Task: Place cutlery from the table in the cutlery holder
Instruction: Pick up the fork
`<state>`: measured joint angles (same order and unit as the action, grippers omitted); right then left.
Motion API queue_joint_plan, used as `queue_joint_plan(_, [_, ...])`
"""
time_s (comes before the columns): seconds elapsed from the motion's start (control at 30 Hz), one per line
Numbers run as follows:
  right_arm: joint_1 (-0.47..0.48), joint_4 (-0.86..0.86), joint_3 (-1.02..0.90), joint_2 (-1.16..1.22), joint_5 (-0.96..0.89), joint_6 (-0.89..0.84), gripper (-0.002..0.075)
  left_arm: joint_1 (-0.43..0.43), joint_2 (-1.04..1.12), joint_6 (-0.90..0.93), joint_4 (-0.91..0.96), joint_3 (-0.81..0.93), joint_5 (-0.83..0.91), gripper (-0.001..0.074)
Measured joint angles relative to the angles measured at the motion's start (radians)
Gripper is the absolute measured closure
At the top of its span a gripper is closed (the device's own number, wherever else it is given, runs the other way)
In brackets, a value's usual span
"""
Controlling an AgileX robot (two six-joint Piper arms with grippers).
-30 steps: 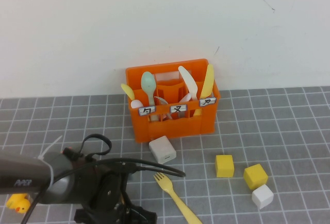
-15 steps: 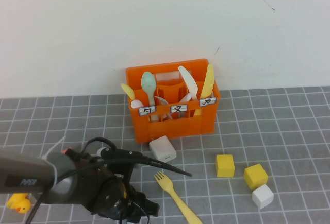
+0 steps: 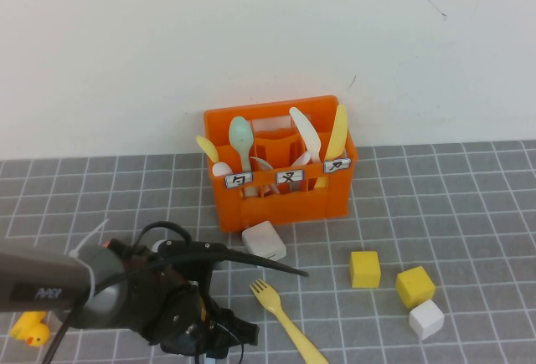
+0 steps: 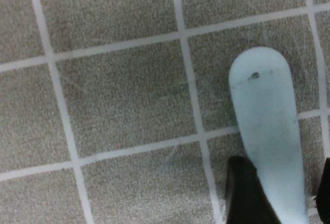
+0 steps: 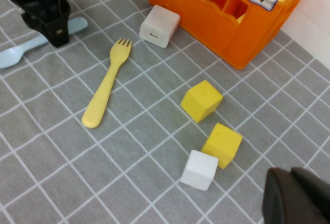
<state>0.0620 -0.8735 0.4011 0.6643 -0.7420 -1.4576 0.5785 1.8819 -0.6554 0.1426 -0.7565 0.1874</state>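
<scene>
Left wrist view: left gripper (image 4: 281, 193) had narrowed around blue utensil (image 4: 268, 126), jaws flanking it, not yet pinching | utensil flat on table (image 4: 118, 95), near left | right gripper (image 5: 296, 195) pressed together, parked | holder (image 3: 280, 184) awaits.

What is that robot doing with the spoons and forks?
It is tidying cutlery into the orange cutlery holder. The left claw is down on the table, straddling a light blue utensil that lies flat, its fingers either side of the handle, not yet squeezing. A yellow fork lies nearby. The right claw is shut, off to the side above the blocks, holding nothing.
</scene>
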Motion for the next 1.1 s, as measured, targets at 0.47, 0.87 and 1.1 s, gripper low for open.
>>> queue_joint_plan(0.47, [0.0,0.0,0.0,0.0,0.002,0.0,0.0727,-0.002,0.0,0.024,0.003,-0.002,0.029,0.0586])
queue_joint_plan(0.87, [0.0,-0.004,0.0,0.0,0.002,0.0,0.0727,-0.002,-0.009,0.024,0.013,-0.002,0.027,0.0586])
queue_joint_plan(1.1, [0.0,-0.008,0.0,0.0,0.002,0.0,0.0727,-0.002,-0.123,0.024,0.019,0.008,0.042,0.0586])
